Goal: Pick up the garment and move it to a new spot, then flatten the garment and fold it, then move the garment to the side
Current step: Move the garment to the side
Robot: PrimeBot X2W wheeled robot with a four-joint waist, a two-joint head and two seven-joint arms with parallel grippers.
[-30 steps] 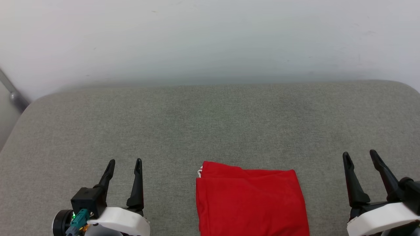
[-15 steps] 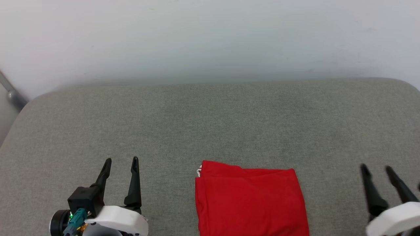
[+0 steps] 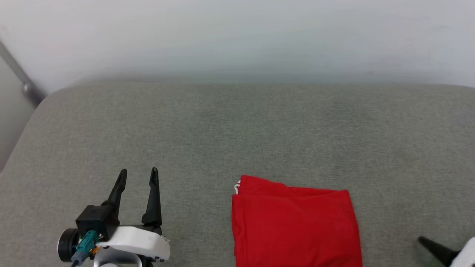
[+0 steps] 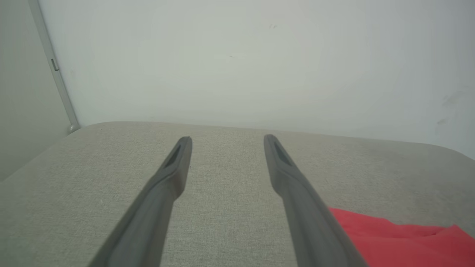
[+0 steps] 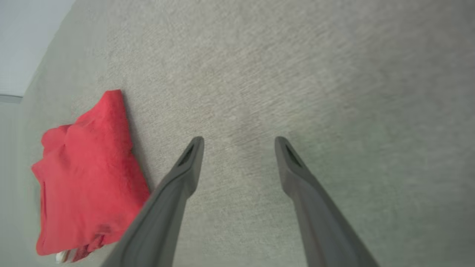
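Observation:
The garment (image 3: 295, 224) lies folded into a red rectangle on the grey cushion, near the bottom middle of the head view, with a bit of white trim at its far left corner. It shows too in the left wrist view as the garment (image 4: 400, 241) at lower right, and in the right wrist view as the garment (image 5: 83, 174) at left. My left gripper (image 3: 138, 174) stands open and empty to the left of it, well apart. My right gripper (image 5: 239, 142) is open and empty over bare cushion right of the garment; one of its fingertips (image 3: 426, 243) shows at the head view's lower right corner.
The grey cushion (image 3: 237, 129) spreads wide, with bare fabric beyond and to both sides of the garment. A pale wall (image 3: 237, 37) rises behind its far edge. A grey metal bar (image 3: 22, 81) slants down at the far left.
My right gripper has drawn back and down toward the head view's lower right corner. The camera has shifted a little. The left gripper and the garment stay in place.

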